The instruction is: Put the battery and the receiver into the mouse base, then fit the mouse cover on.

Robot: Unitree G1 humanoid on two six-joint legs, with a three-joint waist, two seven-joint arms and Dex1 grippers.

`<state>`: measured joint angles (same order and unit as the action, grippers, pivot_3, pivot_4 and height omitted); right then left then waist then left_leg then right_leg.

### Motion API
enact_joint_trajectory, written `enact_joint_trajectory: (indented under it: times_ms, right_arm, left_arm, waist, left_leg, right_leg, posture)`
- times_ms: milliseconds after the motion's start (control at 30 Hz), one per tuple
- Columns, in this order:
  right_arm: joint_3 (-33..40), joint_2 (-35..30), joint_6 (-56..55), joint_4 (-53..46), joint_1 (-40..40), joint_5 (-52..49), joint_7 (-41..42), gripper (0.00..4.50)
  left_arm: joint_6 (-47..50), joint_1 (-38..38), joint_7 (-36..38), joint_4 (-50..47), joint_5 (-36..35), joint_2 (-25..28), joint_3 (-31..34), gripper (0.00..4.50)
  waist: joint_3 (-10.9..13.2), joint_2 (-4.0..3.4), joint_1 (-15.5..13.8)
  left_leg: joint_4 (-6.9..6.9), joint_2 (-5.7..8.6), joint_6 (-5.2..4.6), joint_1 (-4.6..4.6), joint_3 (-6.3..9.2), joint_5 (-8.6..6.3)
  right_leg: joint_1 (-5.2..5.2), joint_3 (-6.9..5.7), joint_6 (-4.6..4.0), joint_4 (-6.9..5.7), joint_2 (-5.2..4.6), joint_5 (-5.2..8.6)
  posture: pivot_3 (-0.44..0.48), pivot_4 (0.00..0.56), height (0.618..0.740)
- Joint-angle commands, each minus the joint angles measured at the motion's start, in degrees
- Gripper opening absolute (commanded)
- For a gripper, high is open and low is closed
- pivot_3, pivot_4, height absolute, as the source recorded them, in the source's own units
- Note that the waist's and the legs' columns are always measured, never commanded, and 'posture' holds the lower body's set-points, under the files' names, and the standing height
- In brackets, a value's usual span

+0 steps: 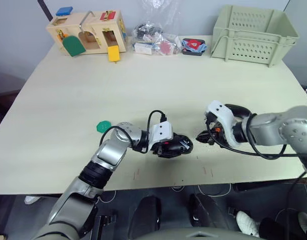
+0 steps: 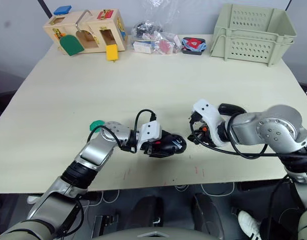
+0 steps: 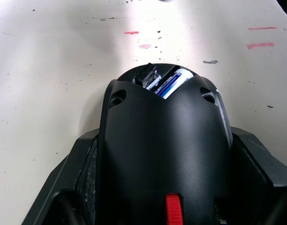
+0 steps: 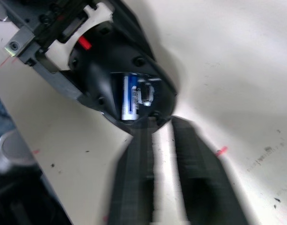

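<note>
No brand, label or lettering can be read anywhere; the print on the battery [image 4: 129,96] is too small to make out.

The table [image 1: 158,85] is pale cream, scuffed with dark specks and a few short red marks near its front edge. Behind it stands a plain grey wall.

The mouse base [image 1: 176,145] lies near the table's front edge, clamped between the fingers of the left gripper [image 1: 169,146]. Its red wheel shows in the left wrist view. The blue-and-white battery lies inside the base's open cavity.

The right gripper [image 1: 203,137] is just beside the mouse base, its two fingers [image 4: 138,178] a narrow gap apart and holding nothing, their tips at the base's rim.

A green lid-like piece [image 1: 103,126] lies on the table behind the left arm. Far behind the mouse base, along the table's back edge, stand a wooden latch box [image 1: 87,33], clear bags of small parts [image 1: 156,40] and a pale green crate [image 1: 253,34].
</note>
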<state>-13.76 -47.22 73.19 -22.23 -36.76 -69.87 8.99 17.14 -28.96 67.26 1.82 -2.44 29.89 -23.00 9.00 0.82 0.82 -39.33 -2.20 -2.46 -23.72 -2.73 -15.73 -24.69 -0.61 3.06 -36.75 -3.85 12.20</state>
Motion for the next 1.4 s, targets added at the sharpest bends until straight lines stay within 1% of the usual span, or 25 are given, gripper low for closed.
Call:
enact_joint_trajectory:
  times_ms: [33, 133, 267, 333, 533, 667, 833, 1033, 1400]
  right_arm:
    - [4.9, 0.84, -10.69, -6.15, 5.97, 7.36, 6.12, 0.02]
    - [5.85, 2.37, -17.37, -8.67, 11.13, 12.54, 10.41, 0.02]
    - [3.0, 4.13, -28.44, -9.4, 17.33, 22.2, 18.78, 0.02]
    - [1.33, 4.77, -34.82, -8.84, 19.58, 27.7, 23.07, 0.02]
    - [0.29, 9.12, -48.22, -3.7, 24.74, 37.49, 30.72, 0.02]
    - [-0.57, 11.19, -52.44, -0.32, 26.57, 41.81, 33.24, 0.02]
    - [-1.12, 14.55, -56.68, 3.91, 26.99, 46.14, 34.71, 0.02]
    - [-1.28, 18.23, -58.96, 7.91, 25.84, 49.56, 35.11, 0.02]
    - [-1.36, 21.23, -61.16, 13.11, 24.59, 53.9, 36.86, 0.02]
  left_arm:
    - [1.2, 1.73, 1.03, 2.27, 1.42, 1.72, -1.77, 2.96]
    - [1.0, 1.45, 1.15, 2.79, 1.4, 1.75, -1.76, 2.96]
    - [0.94, 1.09, 1.23, 3.4, 1.41, 1.71, -1.7, 2.96]
    - [0.91, 1.07, 1.26, 3.51, 1.42, 1.73, -1.69, 2.96]
    - [0.69, 1.13, 1.59, 3.38, 1.57, 2.08, -1.76, 2.96]
    - [0.81, 1.29, 1.6, 3.26, 1.53, 2.25, -1.7, 2.96]
    - [1.29, 1.6, 1.45, 2.97, 1.32, 2.3, -1.54, 2.96]
    - [1.07, 1.31, 1.49, 3.47, 1.42, 2.53, -1.18, 2.96]
    - [1.02, 1.36, 1.7, 3.13, 1.57, 2.69, -1.31, 2.96]
  waist:
    - [0.0, 0.0, -0.06]
    - [-0.01, 0.02, -0.01]
    - [-0.04, 0.06, -0.06]
    - [-0.04, 0.07, -0.02]
    - [-0.06, 0.11, -0.07]
    - [-0.09, 0.14, -0.03]
    - [-0.1, 0.15, -0.04]
    - [-0.13, 0.19, -0.04]
    - [-0.14, 0.19, -0.03]
  left_leg:
    - [0.0, 0.0, 0.0, 0.0, 0.01, 0.0]
    - [0.0, -0.01, 0.0, 0.02, 0.0, 0.0]
    - [-0.01, -0.03, 0.0, 0.04, 0.03, 0.0]
    - [-0.02, -0.03, 0.0, 0.06, -0.01, 0.0]
    - [-0.02, -0.04, 0.01, 0.08, -0.02, 0.01]
    - [-0.02, -0.04, 0.01, 0.11, -0.05, 0.01]
    - [-0.02, -0.04, 0.02, 0.14, -0.04, 0.01]
    - [-0.02, -0.05, 0.02, 0.17, -0.06, 0.01]
    - [-0.02, -0.05, 0.02, 0.2, -0.08, 0.01]
  right_leg:
    - [0.0, 0.0, 0.0, 0.0, 0.02, 0.0]
    - [0.0, 0.02, 0.0, 0.0, 0.06, 0.01]
    - [0.01, 0.04, 0.01, 0.01, 0.14, 0.02]
    - [0.02, 0.08, 0.02, 0.0, 0.14, 0.01]
    - [0.02, 0.09, 0.01, 0.0, 0.18, 0.01]
    - [0.02, 0.12, 0.0, -0.01, 0.18, 0.01]
    - [0.02, 0.13, -0.01, -0.03, 0.22, 0.01]
    - [0.04, 0.14, -0.01, -0.04, 0.22, 0.01]
    - [0.05, 0.16, -0.02, -0.06, 0.23, 0.01]
  posture:
    - [0.0, 0.15, 0.74]
    - [0.0, 0.15, 0.74]
    - [0.0, 0.15, 0.74]
    - [0.0, 0.15, 0.74]
    - [0.0, 0.15, 0.74]
    - [0.0, 0.15, 0.74]
    - [0.0, 0.15, 0.74]
    - [0.0, 0.15, 0.74]
    - [0.0, 0.15, 0.74]
